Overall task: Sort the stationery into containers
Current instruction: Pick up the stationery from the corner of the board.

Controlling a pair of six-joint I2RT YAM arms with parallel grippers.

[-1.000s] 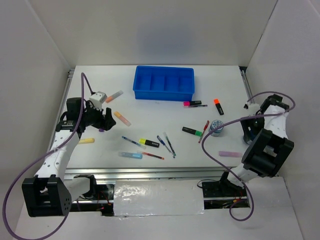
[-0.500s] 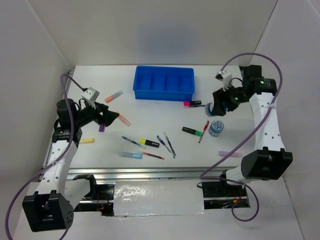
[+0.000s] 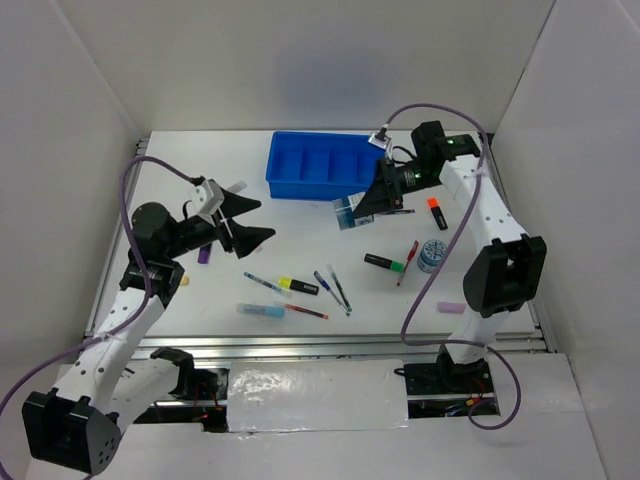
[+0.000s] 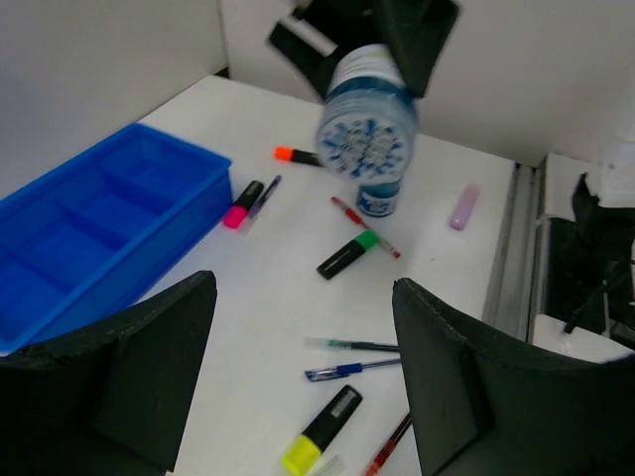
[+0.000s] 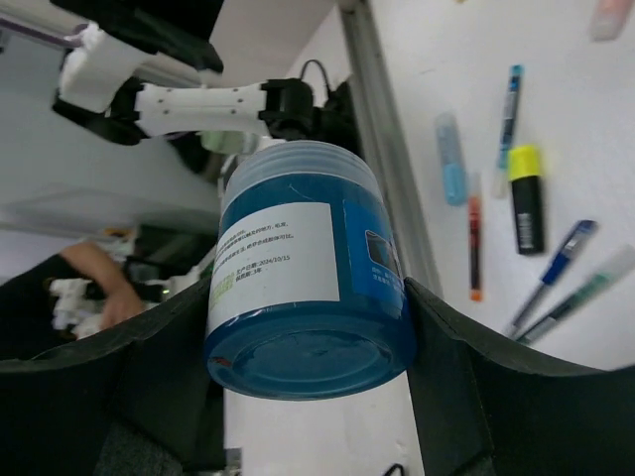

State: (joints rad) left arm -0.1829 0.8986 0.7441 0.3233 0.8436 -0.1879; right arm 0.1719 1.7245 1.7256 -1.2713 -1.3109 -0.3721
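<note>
The right fingers (image 5: 129,397) hold a small round blue plastic jar (image 5: 308,268) with a white label up in the air near the bright blue plastic tray (image 3: 325,187), and the left fingers (image 4: 139,367) stand wide and empty over the white surface (image 3: 300,240) with scattered pens (image 3: 268,284).

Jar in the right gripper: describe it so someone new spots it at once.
Find the blue tray at the far side of the table. Just in front of its right end, the right gripper holds a small blue jar off the table, tipped sideways. Its twin jar stands on the table beside a red pen; this one is in the air, white label showing.
</note>
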